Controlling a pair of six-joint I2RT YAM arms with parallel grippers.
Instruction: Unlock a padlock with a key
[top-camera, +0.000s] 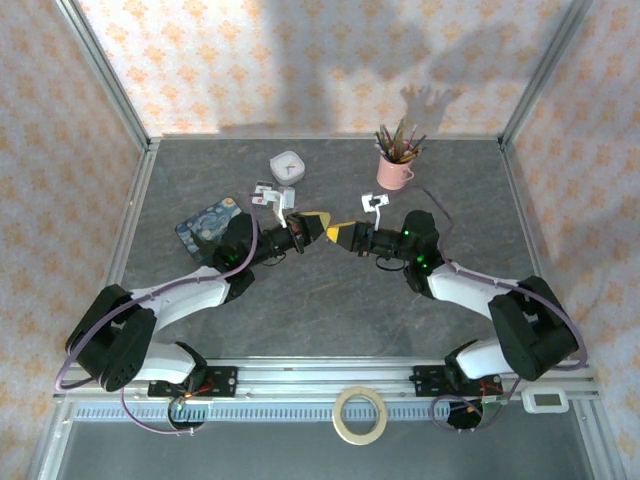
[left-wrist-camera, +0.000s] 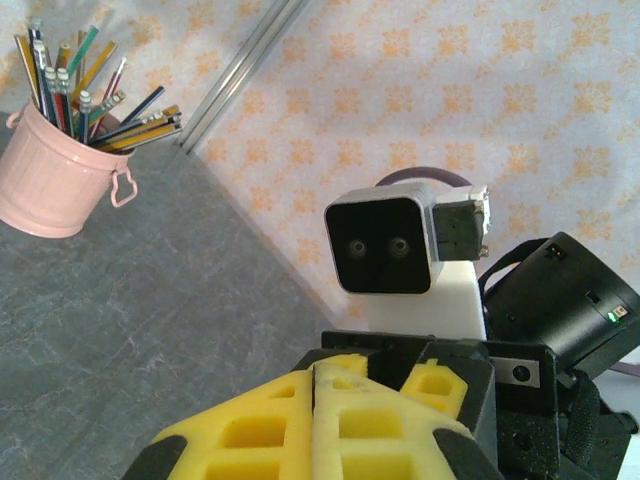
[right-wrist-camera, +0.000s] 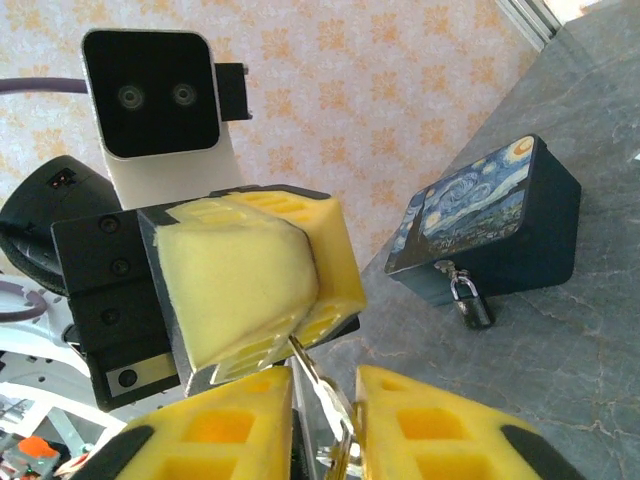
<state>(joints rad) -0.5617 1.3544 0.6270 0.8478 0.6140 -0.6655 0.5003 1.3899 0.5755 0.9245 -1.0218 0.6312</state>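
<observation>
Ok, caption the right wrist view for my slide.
Left claw pinches the key between the right claw's pads; the padlock hangs on the blue painted box behind.

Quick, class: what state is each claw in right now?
Left claw: closed, apparently pinching one end of the key.
Right claw: open, one finger on each side of the key, not gripping it.

One padlock (right-wrist-camera: 470, 297), one key (right-wrist-camera: 326, 386), one box (right-wrist-camera: 492, 222)

Key (right-wrist-camera: 322, 388) tip hidden inside end effector (right-wrist-camera: 300, 318)
</observation>
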